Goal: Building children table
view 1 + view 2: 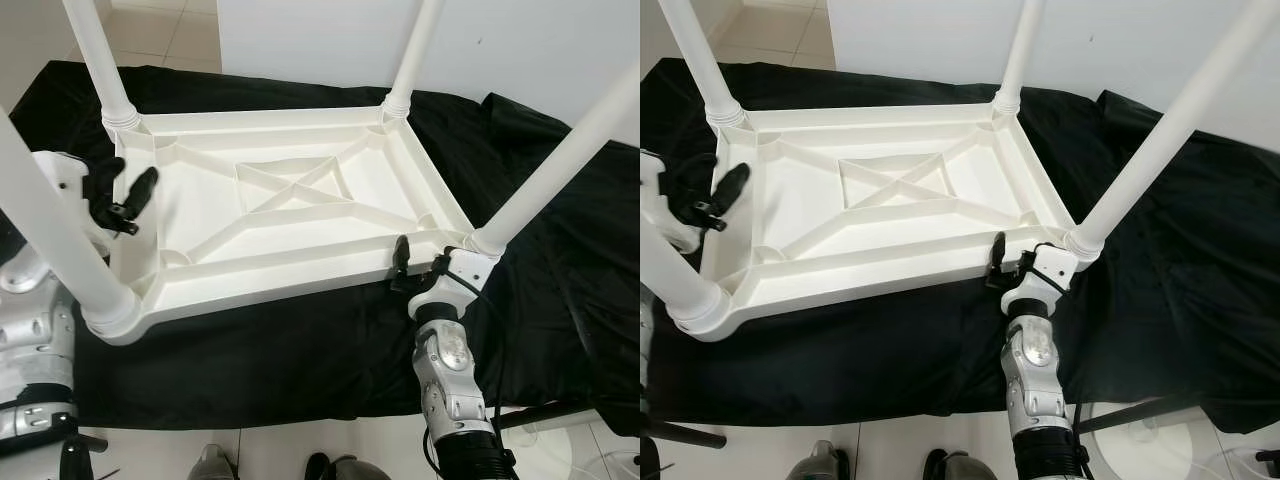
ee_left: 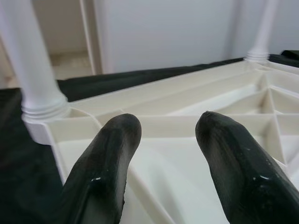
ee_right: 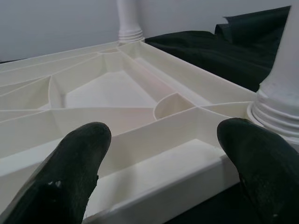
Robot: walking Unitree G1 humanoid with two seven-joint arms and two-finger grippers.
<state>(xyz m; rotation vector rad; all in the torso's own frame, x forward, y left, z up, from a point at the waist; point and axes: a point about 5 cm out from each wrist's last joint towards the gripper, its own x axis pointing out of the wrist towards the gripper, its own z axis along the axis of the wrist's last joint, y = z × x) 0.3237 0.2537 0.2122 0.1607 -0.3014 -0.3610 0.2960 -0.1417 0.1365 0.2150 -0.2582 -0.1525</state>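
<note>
Left arm (image 1: 35,330) raised at the robot's left, silver forearm bent inward; left gripper (image 1: 132,200) with black fingers (image 2: 105,172) spread, a clear gap between the tips; right arm (image 1: 455,385) reaching forward and up from below, wrist tilted inward; right gripper (image 1: 418,262) with fingers (image 3: 70,172) spread wide apart, nothing between them.

Head stereo pair: high vantage, faces forward and down onto upturned white plastic ribbed table top (image 1: 290,215) on black cloth (image 1: 560,260). Right eye offset sideways; both eyes share whole table underside, four white round legs (image 1: 100,60), both arms.

Left wrist camera: low, very near, looks along own black fingers (image 2: 107,172) across table's short edge.

Right wrist camera: low, close, sights between own black fingers (image 3: 70,172) over long rim toward far corner leg (image 3: 129,21), shared with head views.
</note>
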